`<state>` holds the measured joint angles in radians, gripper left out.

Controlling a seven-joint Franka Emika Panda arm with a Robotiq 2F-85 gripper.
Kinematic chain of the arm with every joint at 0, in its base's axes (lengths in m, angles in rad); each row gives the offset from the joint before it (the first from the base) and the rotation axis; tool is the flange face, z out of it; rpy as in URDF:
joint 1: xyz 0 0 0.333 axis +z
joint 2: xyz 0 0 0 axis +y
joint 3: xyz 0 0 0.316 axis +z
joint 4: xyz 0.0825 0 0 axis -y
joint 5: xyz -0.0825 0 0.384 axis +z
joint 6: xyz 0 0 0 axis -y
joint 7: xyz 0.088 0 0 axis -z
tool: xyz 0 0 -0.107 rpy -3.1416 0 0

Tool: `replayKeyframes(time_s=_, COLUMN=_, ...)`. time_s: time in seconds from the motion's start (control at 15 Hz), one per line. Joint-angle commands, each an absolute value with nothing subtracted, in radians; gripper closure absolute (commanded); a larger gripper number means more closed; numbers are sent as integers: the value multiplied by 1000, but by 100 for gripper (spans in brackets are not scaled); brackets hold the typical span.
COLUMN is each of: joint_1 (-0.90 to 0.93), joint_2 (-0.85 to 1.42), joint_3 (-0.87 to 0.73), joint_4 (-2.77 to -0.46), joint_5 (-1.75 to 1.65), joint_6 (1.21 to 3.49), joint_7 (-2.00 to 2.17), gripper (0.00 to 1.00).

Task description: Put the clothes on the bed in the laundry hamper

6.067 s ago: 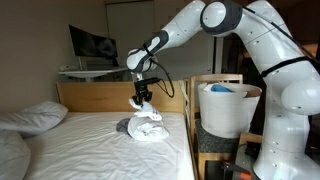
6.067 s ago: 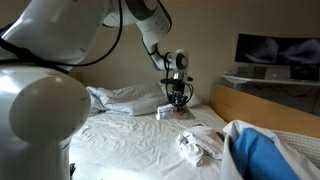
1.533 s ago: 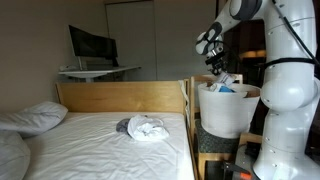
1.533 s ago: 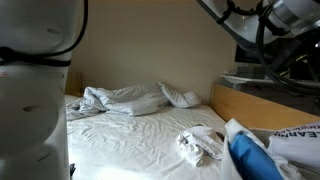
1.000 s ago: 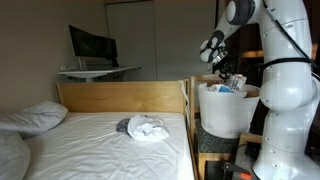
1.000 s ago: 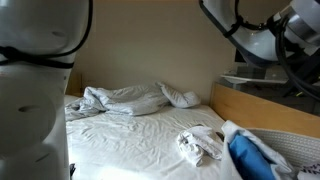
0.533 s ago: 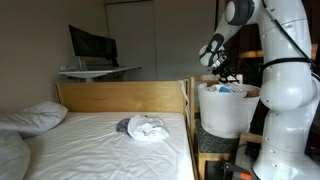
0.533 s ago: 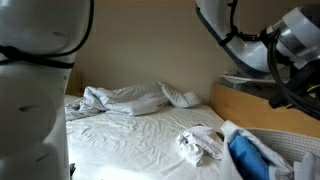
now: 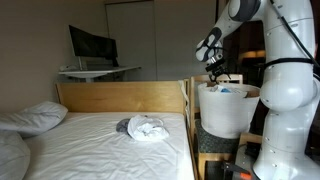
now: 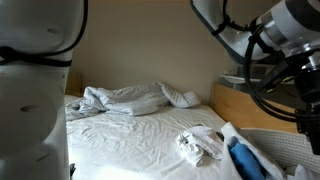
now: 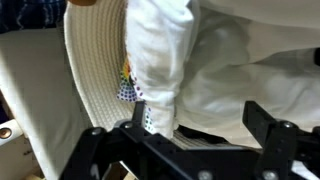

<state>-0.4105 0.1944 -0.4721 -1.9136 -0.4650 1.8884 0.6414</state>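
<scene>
Closest in, the wrist view shows the fingers (image 11: 272, 135) spread wide with nothing pinched between them. A white garment (image 11: 165, 60) lies loose just below, inside the ribbed rim of the laundry hamper (image 11: 88, 60). I judge that piece delivered (it seems to rest on other pale fabric in the tub, though how many pieces are in there cannot be told). In an exterior view the arm (image 9: 232, 18) hangs over the tub, its fingers just above the mouth, and a blue item (image 9: 221, 88) shows at the rim.

Farther out, the job is plainly not finished. A heap of clothes (image 9: 146, 127) lies on the bed (image 9: 95, 148), toward the side board next to the hamper and well apart from the fingers. Both exterior views show white fabric bunched over a grey piece, so at least 2 garments are left. Whether more is folded inside the heap cannot be told.

Beyond that, the pillows (image 10: 125, 98) sit at the far end of the mattress, and a wooden board (image 9: 120, 95) stands behind the heap. Neither belongs in the load.

By my reading the task needs at least 1 more trip, perhaps 2: across the side board, down onto the heap, a grasp, then the carry to the tub.
</scene>
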Motion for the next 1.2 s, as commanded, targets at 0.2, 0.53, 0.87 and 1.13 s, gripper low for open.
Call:
replayKeyframes(time_s=0.2, joint_1=-384, joint_2=45, joint_3=-420, joint_4=-1957, joint_5=-228, joint_6=1985, joint_7=660, gripper=0)
replayKeyframes(time_s=0.53, joint_1=-348, joint_2=-18, joint_3=-368, joint_4=-2026, joint_5=-100, joint_6=2178, joint_7=654, gripper=0)
replayKeyframes(time_s=0.87, joint_1=-316, joint_2=-5, joint_3=-328, joint_4=-2075, joint_5=-103, joint_6=2306, joint_7=650, gripper=0)
replayKeyframes(time_s=1.13, joint_1=-318, joint_2=19, joint_3=-330, joint_4=-2041, joint_5=-117, joint_6=2263, joint_7=646, gripper=0)
